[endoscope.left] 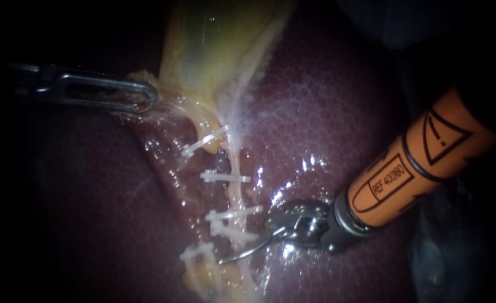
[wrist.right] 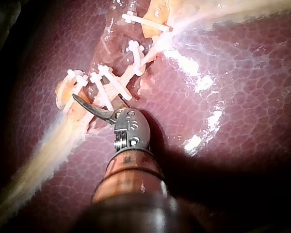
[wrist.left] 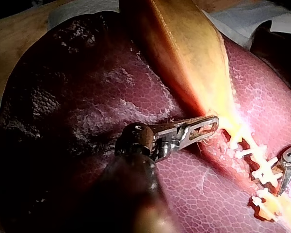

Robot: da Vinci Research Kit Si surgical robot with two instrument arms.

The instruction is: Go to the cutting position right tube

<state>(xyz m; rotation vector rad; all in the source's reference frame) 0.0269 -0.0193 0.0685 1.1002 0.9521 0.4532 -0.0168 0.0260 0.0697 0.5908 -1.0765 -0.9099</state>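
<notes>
Endoscope: the left instrument (endoscope.left: 147,96) had its jaws clenched on tissue at the gallbladder (endoscope.left: 214,45) neck. The right instrument (endoscope.left: 234,257), its curved blades spread open and holding nothing, reached its tip across the right tube (endoscope.left: 234,193), among the white clips (endoscope.left: 225,178). Left wrist: the liver (wrist.left: 87,97) lay under the jaws, with pale cloth (wrist.left: 237,22) beyond it. Right wrist: clips sat just ahead of the blades
</notes>
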